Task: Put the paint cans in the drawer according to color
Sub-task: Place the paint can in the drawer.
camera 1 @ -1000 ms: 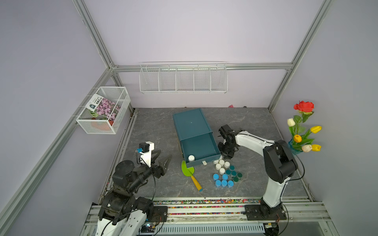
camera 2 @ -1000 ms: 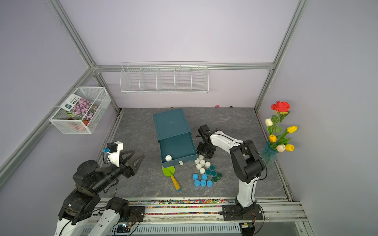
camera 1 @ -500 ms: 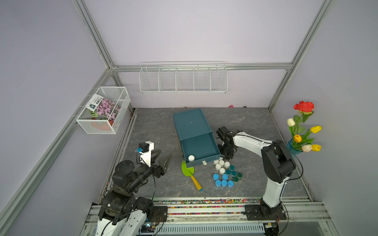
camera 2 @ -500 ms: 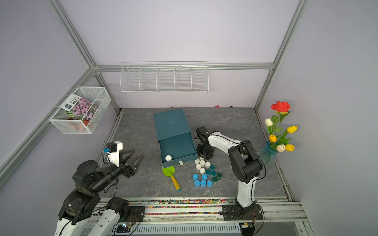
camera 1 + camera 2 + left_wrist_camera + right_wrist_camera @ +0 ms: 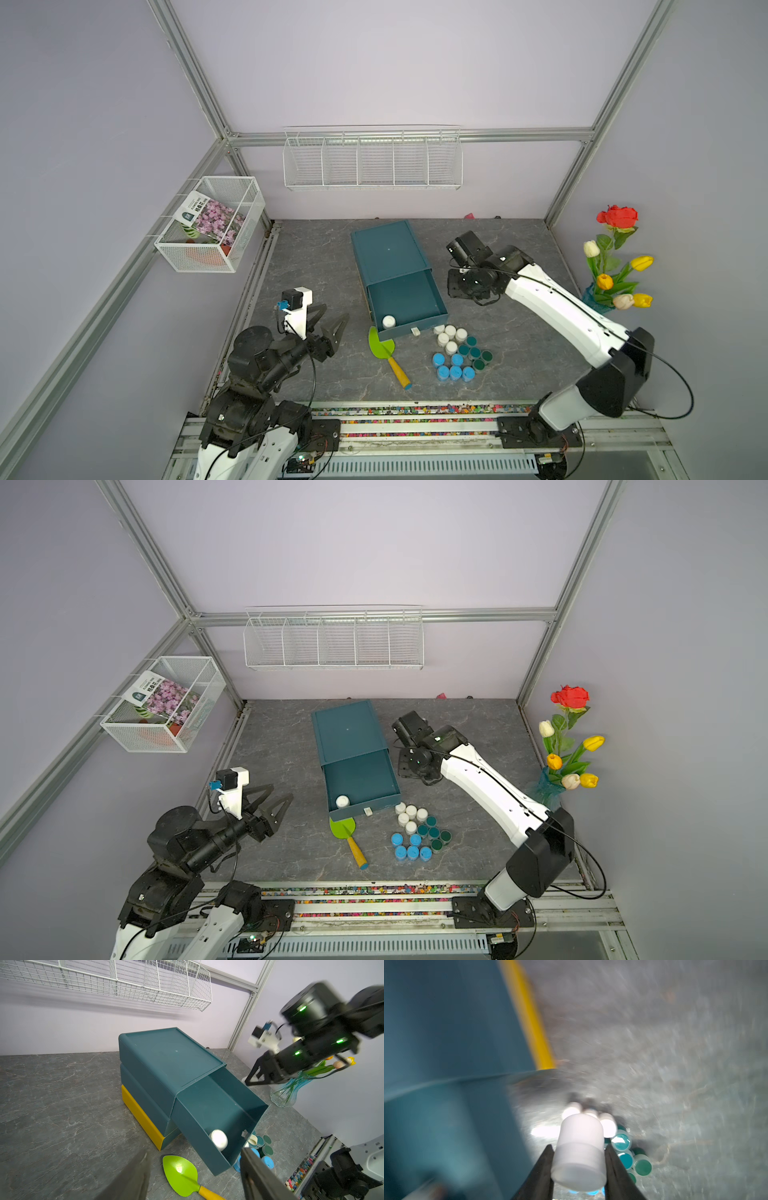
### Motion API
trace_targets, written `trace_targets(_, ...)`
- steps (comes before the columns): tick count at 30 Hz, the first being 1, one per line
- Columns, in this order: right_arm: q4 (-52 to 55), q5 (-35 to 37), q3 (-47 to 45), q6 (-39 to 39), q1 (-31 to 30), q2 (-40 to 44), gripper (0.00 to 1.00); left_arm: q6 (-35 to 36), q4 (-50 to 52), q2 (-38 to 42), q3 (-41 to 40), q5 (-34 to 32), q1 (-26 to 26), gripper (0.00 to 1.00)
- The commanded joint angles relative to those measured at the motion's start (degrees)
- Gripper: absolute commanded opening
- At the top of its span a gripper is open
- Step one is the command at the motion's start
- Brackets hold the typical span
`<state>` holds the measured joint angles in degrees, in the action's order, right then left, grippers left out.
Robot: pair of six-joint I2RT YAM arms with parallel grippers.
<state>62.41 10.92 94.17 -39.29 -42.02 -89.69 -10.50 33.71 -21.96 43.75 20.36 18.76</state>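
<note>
Transfer step: right gripper [image 5: 579, 1148] was clamped on a white paint can [image 5: 579, 1130] right of the open drawer [image 5: 409, 295], which held one white can [image 5: 389, 321] near-left; left gripper [image 5: 334, 312] hung empty, jaws apart; next probably needed: clear the wall, release alongside.
</note>
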Motion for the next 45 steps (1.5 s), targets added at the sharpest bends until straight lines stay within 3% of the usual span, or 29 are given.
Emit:
trace_targets(1, 7.99, 5.29, 7.69, 5.88, -7.25, -3.32, 0.12, -0.62, -0.66, 0.38, -0.41, -0.94, 0.13, 0.71)
trace_targets(5, 12.32, 3.14, 18.92, 6.9, -12.38, -12.02, 0.11, -0.99, -1.28, 0.25, -0.59, -0.77, 0.16, 0.71)
trace_targets(11, 18.19, 0.73, 27.05, 5.94, -13.38, -21.58, 0.1, -1.34, -1.37, 0.76, -0.5, -0.93, 0.13, 0.7)
trace_targets(19, 19.25, -5.51, 30.03, 8.11, -13.42, -25.84, 0.12, -1.45, -1.34, 1.04, -0.27, -1.1, 0.18, 0.71)
trace_targets(31, 19.69, -11.07, 31.1, 8.86, -13.58, -28.26, 0.22, -1.53, -2.78, 0.14, -0.42, -0.76, 0.15, 0.71)
trace_targets(33, 19.56, -11.31, 31.14, 8.88, -13.57, -28.32, 0.26, -1.49, -2.89, 0.03, -0.42, -0.69, 0.21, 0.71)
trace_targets(40, 20.43, -9.69, 33.08, 8.93, -13.52, -28.61, 0.59, -1.68, -2.84, 0.0, -0.55, -0.67, 0.13, 0.71)
trace_targets(45, 21.98, -4.92, 38.11, 8.17, -12.28, -26.35, 0.65, -1.63, -2.69, -0.08, -0.35, -0.76, 0.18, 0.71)
